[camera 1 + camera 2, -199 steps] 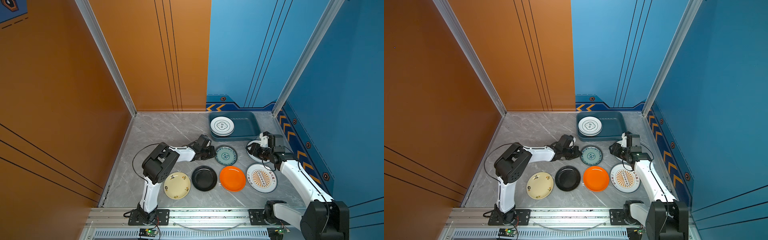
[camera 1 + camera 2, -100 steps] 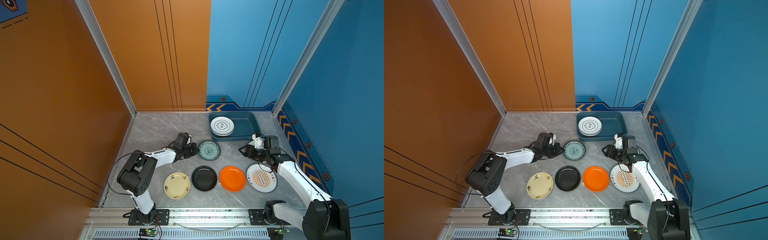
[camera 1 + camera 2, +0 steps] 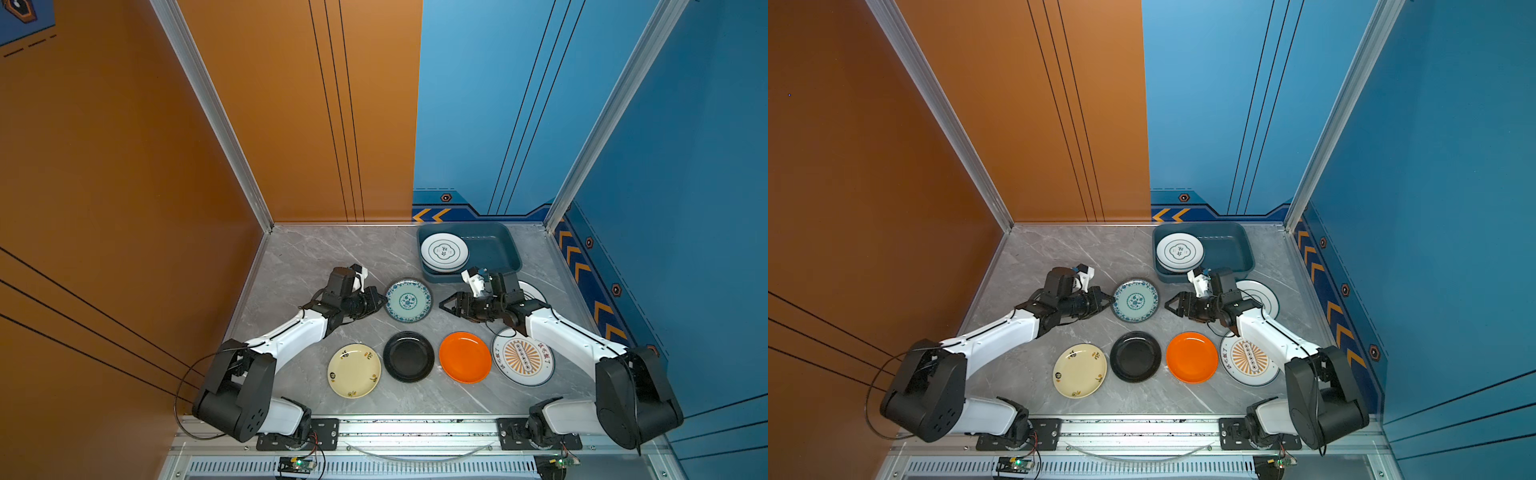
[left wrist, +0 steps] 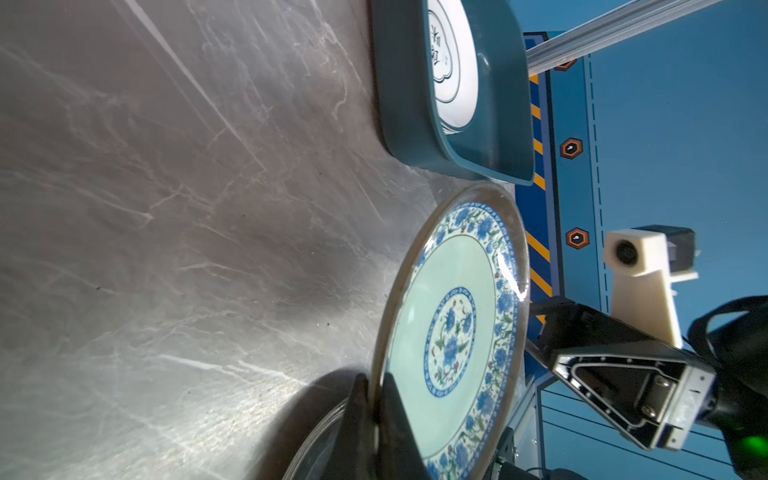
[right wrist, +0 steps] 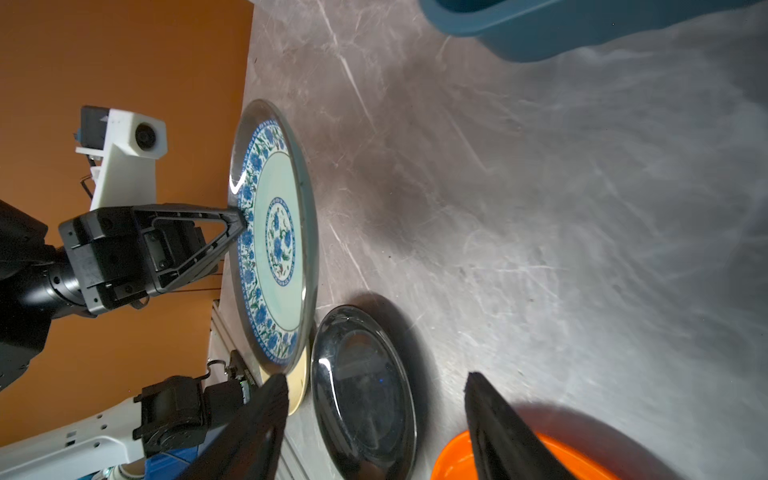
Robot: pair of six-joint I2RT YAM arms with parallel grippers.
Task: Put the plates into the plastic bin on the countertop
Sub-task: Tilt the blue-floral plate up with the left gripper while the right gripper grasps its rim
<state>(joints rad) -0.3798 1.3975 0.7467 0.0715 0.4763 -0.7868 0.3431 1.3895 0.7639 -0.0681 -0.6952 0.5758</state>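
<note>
- While your left gripper (image 3: 381, 300) is clamped on the left rim of the teal patterned plate (image 3: 408, 300), that plate hangs just above the counter (image 3: 316, 257), left of centre and near-left of the plastic bin (image 3: 494, 249).
- Seen from the left wrist, its fingers (image 4: 399, 432) pinch the rim from both faces.
- Your right gripper (image 3: 443, 306) has its jaws spread with nothing between them. It points left at the teal plate's right edge, near it but apart.
- The bin sits at the far right of the counter, with a stack of white plates with dark rings (image 3: 444, 250) in its left half.
- Along the near side lie, left to right, the cream plate (image 3: 353, 370), black plate (image 3: 408, 356), orange plate (image 3: 465, 357) and sunburst plate (image 3: 524, 358).
- Another white plate (image 3: 534, 293) lies just near of the bin, mostly hidden under your right arm.
</note>
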